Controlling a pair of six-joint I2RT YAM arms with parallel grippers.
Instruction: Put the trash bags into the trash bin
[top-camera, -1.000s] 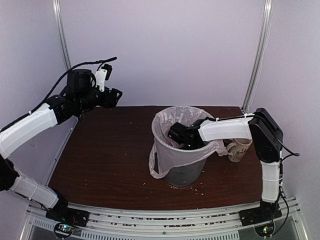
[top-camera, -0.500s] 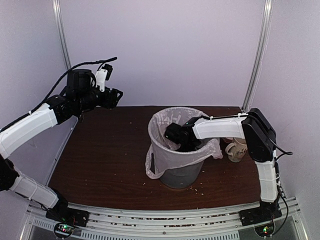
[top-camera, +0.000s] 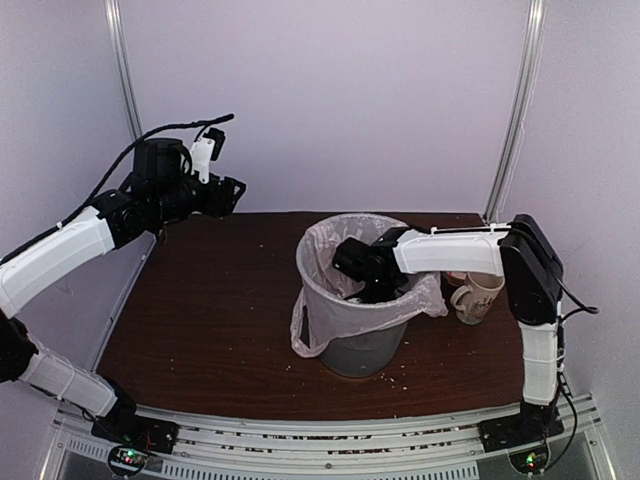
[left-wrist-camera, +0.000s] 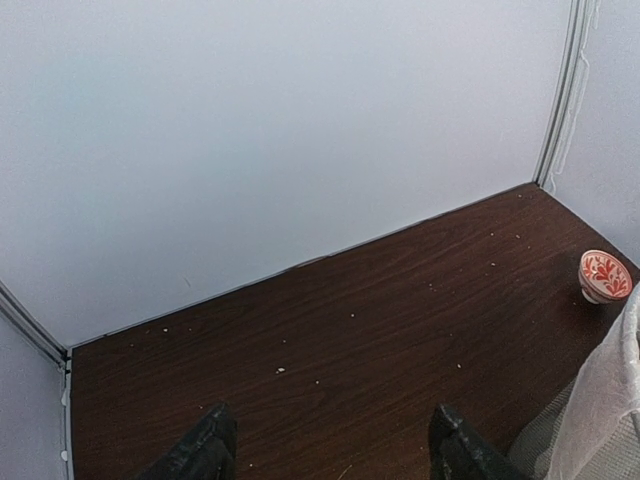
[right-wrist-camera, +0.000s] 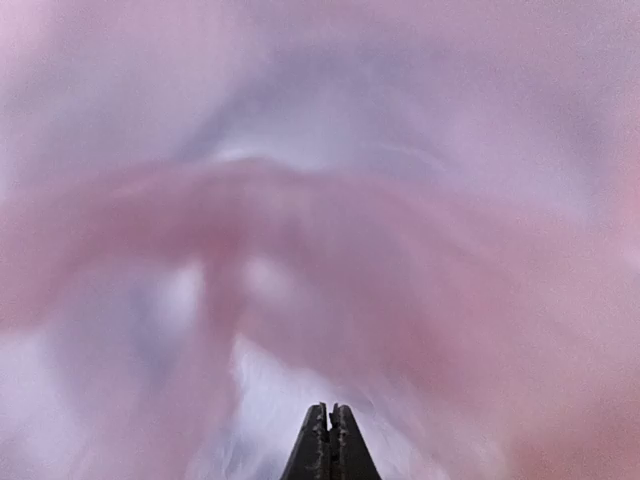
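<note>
right wrist alone, gripper (right-wrist-camera: 329, 410) closed, bag (right-wrist-camera: 300, 240) blurred

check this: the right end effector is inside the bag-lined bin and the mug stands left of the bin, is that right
No. The mug stands right of the trash bin, as the top external view shows. The right end effector is indeed inside it.

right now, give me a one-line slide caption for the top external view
Right claw dips inside the trash bag lining the trash bin, left claw raised over the table's far left.
</note>
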